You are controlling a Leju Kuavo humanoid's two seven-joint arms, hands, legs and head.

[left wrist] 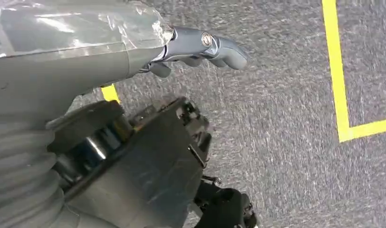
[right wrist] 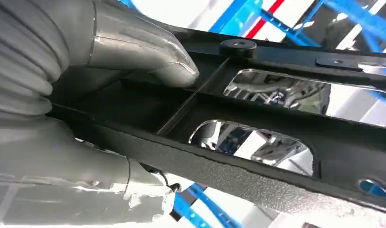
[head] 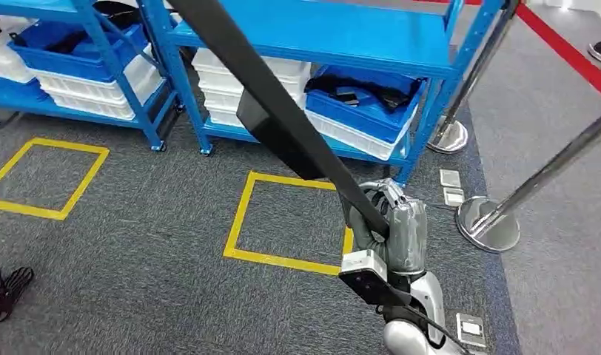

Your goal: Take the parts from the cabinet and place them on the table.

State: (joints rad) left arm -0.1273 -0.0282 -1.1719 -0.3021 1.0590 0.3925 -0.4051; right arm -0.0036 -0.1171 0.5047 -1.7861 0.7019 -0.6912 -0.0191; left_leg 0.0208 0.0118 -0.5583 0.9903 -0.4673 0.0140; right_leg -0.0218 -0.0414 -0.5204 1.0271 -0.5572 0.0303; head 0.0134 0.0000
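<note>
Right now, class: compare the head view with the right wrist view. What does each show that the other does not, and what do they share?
Head view but not right wrist view: the yellow floor square, the blue bins on the rack's low shelf, the chrome post bases and the grey carpet.

Right wrist view alone: the long black part's cut-out windows and a round stud on it, seen close.

Both: the right hand gripping the long black part, and the blue rack behind.

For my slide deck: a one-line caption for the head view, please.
Right hand grips a long black part in front of blue shelving.
</note>
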